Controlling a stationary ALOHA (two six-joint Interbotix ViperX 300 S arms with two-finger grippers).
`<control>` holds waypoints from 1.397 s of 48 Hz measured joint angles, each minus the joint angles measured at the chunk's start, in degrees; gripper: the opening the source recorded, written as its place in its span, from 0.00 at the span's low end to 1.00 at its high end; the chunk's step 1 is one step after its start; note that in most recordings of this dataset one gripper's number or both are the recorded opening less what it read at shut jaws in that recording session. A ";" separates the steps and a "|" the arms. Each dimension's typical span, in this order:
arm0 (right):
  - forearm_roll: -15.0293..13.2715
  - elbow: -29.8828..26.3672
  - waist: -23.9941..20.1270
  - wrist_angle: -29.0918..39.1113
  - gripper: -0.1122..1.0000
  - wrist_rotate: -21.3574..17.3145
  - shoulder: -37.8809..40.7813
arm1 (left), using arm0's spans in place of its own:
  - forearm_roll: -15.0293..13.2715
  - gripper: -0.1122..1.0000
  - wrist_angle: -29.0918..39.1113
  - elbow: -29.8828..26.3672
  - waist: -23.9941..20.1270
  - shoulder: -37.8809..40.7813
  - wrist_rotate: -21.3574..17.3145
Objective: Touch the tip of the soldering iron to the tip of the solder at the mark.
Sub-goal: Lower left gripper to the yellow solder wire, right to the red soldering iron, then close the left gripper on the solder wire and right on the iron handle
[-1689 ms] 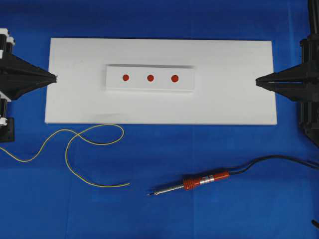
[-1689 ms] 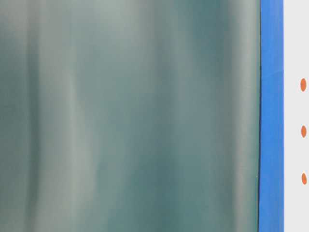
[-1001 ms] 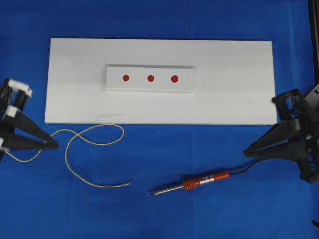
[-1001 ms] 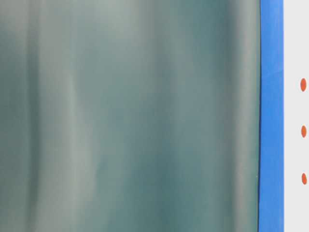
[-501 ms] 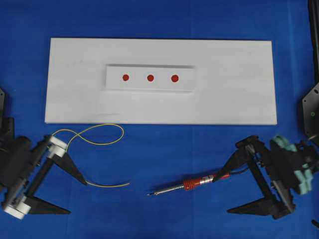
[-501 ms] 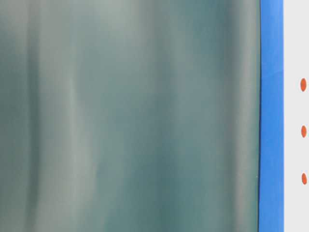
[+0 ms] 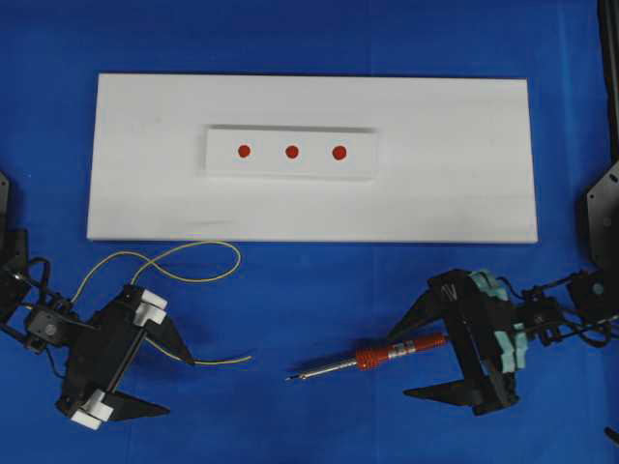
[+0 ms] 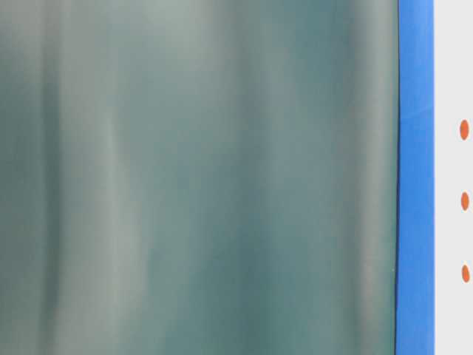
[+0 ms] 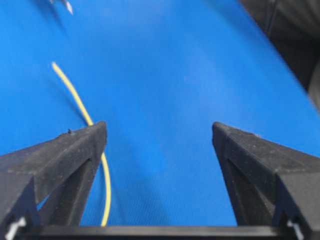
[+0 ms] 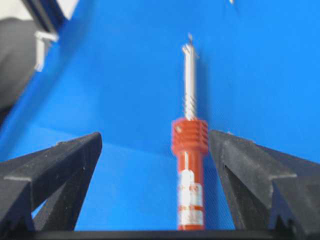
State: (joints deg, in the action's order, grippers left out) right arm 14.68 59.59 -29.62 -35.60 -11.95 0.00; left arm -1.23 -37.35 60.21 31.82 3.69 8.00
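Blue desk (image 7: 319, 290) carries a white board (image 7: 455, 164) with three red marks (image 7: 291, 152). Both hands gape wide: the right hand (image 7: 430, 353) straddles the soldering iron (image 7: 372, 357), the left hand (image 7: 172, 372) straddles the solder (image 7: 218, 362), gripping nothing.
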 measured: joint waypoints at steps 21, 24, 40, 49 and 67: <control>5.19 -0.26 0.00 -6.42 0.88 0.88 9.58 | -0.44 0.77 0.53 0.00 -3.69 4.04 0.00; 5.19 -0.53 0.00 -6.42 0.85 1.32 10.11 | -0.44 0.72 1.14 -0.09 -3.69 3.96 -0.26; 5.10 -2.20 0.00 -7.73 0.27 3.08 14.77 | 0.09 0.17 5.98 -0.18 -3.87 3.96 -0.09; 5.01 -2.11 0.18 -9.67 0.16 3.16 15.47 | 0.09 0.13 7.21 -0.62 -3.78 3.96 -0.26; 4.57 -3.69 0.35 2.46 0.16 4.13 10.02 | 0.09 0.13 16.26 -2.46 -3.69 -2.11 0.00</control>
State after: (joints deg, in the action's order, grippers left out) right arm 19.25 55.90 -29.27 -33.13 -7.82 10.02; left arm -1.14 -21.09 57.74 28.13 1.58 8.00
